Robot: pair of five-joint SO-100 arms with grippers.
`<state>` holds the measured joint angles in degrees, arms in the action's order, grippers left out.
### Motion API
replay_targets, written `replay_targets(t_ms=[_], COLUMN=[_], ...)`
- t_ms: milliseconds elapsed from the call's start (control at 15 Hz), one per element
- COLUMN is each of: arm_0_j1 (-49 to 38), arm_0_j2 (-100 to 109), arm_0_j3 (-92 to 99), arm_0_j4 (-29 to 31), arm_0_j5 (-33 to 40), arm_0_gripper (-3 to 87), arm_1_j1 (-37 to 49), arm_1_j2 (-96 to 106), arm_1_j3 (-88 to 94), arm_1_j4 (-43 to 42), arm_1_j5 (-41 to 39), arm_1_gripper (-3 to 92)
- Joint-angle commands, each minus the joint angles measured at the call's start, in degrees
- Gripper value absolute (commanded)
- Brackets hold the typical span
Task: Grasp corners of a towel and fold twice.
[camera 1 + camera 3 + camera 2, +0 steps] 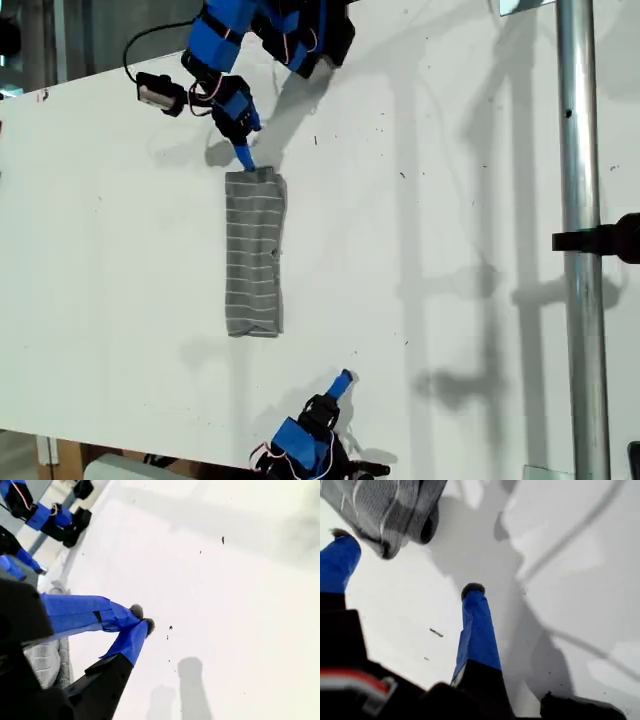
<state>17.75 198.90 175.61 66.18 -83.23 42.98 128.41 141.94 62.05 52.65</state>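
Observation:
The grey striped towel (254, 252) lies on the white table (450, 200) folded into a narrow strip that runs from the far side toward the near side. My first gripper (244, 150) hovers just beyond the strip's far end, in the exterior view's upper left. Its blue fingers stand open and hold nothing. In the first wrist view that gripper (406, 560) has the towel's end (385, 510) just past its tips. My second gripper (343, 381) sits near the table's front edge, apart from the towel. Its fingertips (142, 620) are shut together on nothing, with the towel (47, 660) behind them.
A metal pole (578, 250) with a black clamp (605, 240) stands at the exterior view's right. The table's near edge runs close behind the second arm's base (300, 450). Small dark specks (170, 628) mark the tabletop.

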Motion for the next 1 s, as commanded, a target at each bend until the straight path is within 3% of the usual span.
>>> replay_targets(t_ms=[0, 133, 333, 533, 600, 733, 933], arm_0_j1=[0.6, 0.7, 0.4, 0.7, 1.0, 1.1, 1.1], arm_0_j2=[0.4, 0.4, 0.4, 0.4, 0.4, 0.4, 0.4], arm_0_j3=[-0.6, -0.6, -1.0, -1.1, -1.3, -1.3, -1.1], arm_0_j4=[-1.0, -0.7, -0.3, 0.1, 0.2, 0.3, 0.4], arm_0_j5=[-1.2, -1.9, -2.1, -2.7, -2.9, -3.1, -2.5], arm_0_gripper=[-2.6, -2.6, -2.6, -2.6, -2.6, -2.6, -2.6], arm_1_j1=[1.8, 0.7, -5.4, -11.3, -12.3, -12.0, -10.9], arm_1_j2=[-13.8, -27.1, -42.6, -50.7, -51.8, -51.6, -35.4], arm_1_j3=[-7.5, -13.7, -28.6, -37.4, -38.5, -38.7, -31.2], arm_1_j4=[-9.4, -15.3, -14.2, -18.8, -20.3, -17.3, -3.5], arm_1_j5=[-1.8, -0.2, 5.5, 8.9, 8.9, 9.0, 4.9], arm_1_gripper=[42.1, 43.3, 42.7, 37.7, 31.4, 2.5, 0.8])
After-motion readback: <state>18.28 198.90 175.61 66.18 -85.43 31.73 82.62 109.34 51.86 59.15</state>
